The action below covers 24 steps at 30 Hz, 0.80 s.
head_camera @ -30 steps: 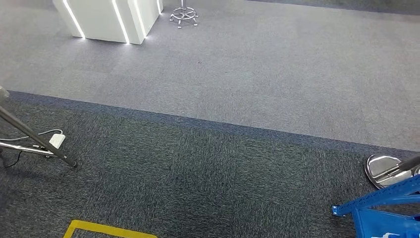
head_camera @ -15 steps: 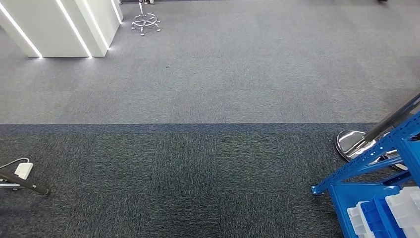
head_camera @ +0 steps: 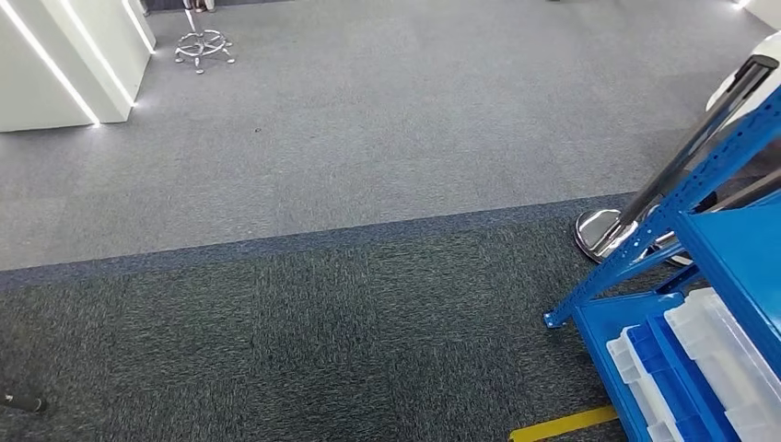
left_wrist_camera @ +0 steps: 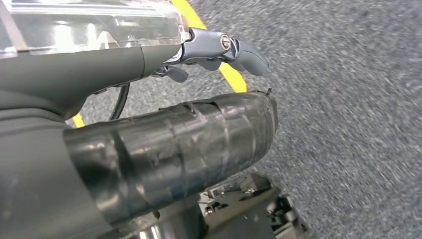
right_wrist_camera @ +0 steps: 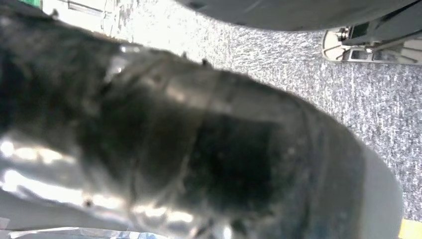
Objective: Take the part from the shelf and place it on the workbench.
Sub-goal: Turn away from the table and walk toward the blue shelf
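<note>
A blue metal shelf (head_camera: 686,198) stands at the right edge of the head view, with a slanted blue post running down to the floor. On its low level, in the lower right corner, sit clear plastic boxes (head_camera: 723,345) side by side with blue plastic bins (head_camera: 668,373). I cannot tell which of them holds the part.

Just behind the shelf post, a shiny round metal base (head_camera: 603,230) rests on the carpet, and a dark pole (head_camera: 700,138) leans up from it toward the upper right corner.

The floor is dark grey carpet (head_camera: 322,341) in the lower half and lighter grey carpet (head_camera: 414,120) in the upper half. A strip of yellow tape (head_camera: 562,424) lies on the floor at the bottom, near the shelf. In the upper left corner stands a white block with bright light lines (head_camera: 64,64), and beside it the silver star-shaped foot of a chair (head_camera: 203,46).

In the left wrist view, the left hand (left_wrist_camera: 169,149) hangs above the carpet, with a grey fingertip (left_wrist_camera: 246,55) sticking out, and I cannot tell if it is open or closed. In the right wrist view, the right hand (right_wrist_camera: 199,149) is a dark blur, so I cannot tell there either.
</note>
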Available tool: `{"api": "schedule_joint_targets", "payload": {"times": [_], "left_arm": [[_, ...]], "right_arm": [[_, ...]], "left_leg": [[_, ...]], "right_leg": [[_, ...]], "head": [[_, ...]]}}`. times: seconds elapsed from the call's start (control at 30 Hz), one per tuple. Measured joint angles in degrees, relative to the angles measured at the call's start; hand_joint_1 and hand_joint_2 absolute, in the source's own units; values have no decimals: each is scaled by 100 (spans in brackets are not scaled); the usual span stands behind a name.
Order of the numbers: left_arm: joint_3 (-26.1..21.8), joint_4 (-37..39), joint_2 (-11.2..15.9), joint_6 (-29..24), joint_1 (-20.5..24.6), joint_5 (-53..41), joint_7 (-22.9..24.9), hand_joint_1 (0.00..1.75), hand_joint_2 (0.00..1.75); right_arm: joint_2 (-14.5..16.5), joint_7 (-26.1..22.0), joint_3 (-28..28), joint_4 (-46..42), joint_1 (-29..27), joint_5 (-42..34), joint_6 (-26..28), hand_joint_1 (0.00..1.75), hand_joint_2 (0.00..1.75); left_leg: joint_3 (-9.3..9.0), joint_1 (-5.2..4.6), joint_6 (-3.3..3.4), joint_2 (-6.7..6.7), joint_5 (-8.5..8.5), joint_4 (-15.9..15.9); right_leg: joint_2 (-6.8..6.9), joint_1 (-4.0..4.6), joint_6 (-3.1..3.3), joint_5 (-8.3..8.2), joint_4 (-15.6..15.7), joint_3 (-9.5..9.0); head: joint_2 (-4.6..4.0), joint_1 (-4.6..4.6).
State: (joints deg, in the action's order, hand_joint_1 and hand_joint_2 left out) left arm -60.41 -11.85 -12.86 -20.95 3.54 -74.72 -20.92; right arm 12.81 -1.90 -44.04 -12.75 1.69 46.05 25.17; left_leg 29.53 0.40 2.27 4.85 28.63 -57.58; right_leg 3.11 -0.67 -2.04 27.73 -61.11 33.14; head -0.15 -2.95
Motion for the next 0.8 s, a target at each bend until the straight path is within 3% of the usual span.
{"api": "schedule_joint_targets", "payload": {"times": [0.07,0.13,0.2,0.27,0.33,0.37,0.4,0.43,0.5,0.57,0.63,0.67,0.7,0.73,0.8], "left_arm": [[0,0,-3,2,13,-2,-6,0,0],[0,0,-3,2,41,-3,-21,0,0],[1,0,-2,0,61,-3,-40,0,0],[2,0,-2,-1,62,-3,-53,0,0],[2,0,-2,-2,48,-1,-62,0,0],[1,0,-2,-2,41,3,-67,0,0],[1,0,-1,-3,37,7,-72,0,0],[0,0,1,-3,38,10,-76,0,0],[0,0,5,-4,42,13,-82,0,0],[0,0,9,-5,49,13,-85,0,0],[-1,0,9,-5,57,14,-85,0,0],[-1,0,8,-5,59,14,-84,0,0],[-2,0,8,-5,63,14,-82,0,0],[-2,0,7,-5,64,14,-80,0,0],[-1,0,7,-5,53,13,-80,0,0]], "right_arm": [[-3,1,9,0,9,32,-12,0,0],[-5,7,14,1,3,62,-25,0,0],[-10,15,16,-1,8,92,-46,0,0],[-17,17,19,-2,26,114,-75,0,0],[-21,17,21,-2,35,123,-95,0,0],[-23,17,21,-2,34,123,-97,0,0],[-26,17,21,-2,32,123,-98,0,0],[-28,16,21,-2,31,123,-98,0,0],[-31,15,21,-2,37,123,-98,0,0],[-31,15,22,-1,46,120,-101,0,0],[-33,15,23,0,36,116,-104,0,0],[-36,15,23,1,27,115,-103,0,0],[-39,15,23,1,21,114,-102,0,0],[-43,16,23,1,23,113,-101,0,0],[-46,16,23,1,34,112,-99,0,0]], "left_leg": [[-29,-26,-66,92,31,-10],[-63,-24,-130,154,52,-3],[-19,-1,-191,-31,201,-167],[237,22,-226,-316,555,-763],[585,26,-240,-416,843,-1497],[667,26,-237,-429,831,-1645],[653,26,-228,-438,708,-1579],[542,26,-209,-467,497,-1301],[240,32,-160,-700,113,-543],[94,27,-130,-900,0,-143],[76,19,-97,-838,-2,-84],[59,26,-62,-770,-26,-49],[43,39,-21,-699,-52,-10],[35,53,17,-624,-76,28],[31,44,55,-466,-81,46]], "right_leg": [[73,44,93,-22,230,-95],[-48,35,168,-45,245,-81],[-155,3,240,-75,279,-89],[-264,-7,292,-93,290,-82],[-399,5,313,-96,279,-67],[-475,10,316,-96,269,-63],[-554,13,315,-95,256,-63],[-631,14,312,-93,244,-64],[-768,20,292,-86,211,-50],[-888,15,232,-98,186,-2],[-1004,0,149,-131,197,37],[-990,-2,121,-126,185,50],[-892,5,92,-68,110,91],[-748,15,68,56,-77,180],[-458,7,19,422,-736,497]], "head": [[0,4],[0,7],[0,7],[0,8],[0,8],[0,8],[0,8],[0,8],[0,7],[0,8],[0,8],[0,7],[0,-1],[0,-8],[0,-22]]}}
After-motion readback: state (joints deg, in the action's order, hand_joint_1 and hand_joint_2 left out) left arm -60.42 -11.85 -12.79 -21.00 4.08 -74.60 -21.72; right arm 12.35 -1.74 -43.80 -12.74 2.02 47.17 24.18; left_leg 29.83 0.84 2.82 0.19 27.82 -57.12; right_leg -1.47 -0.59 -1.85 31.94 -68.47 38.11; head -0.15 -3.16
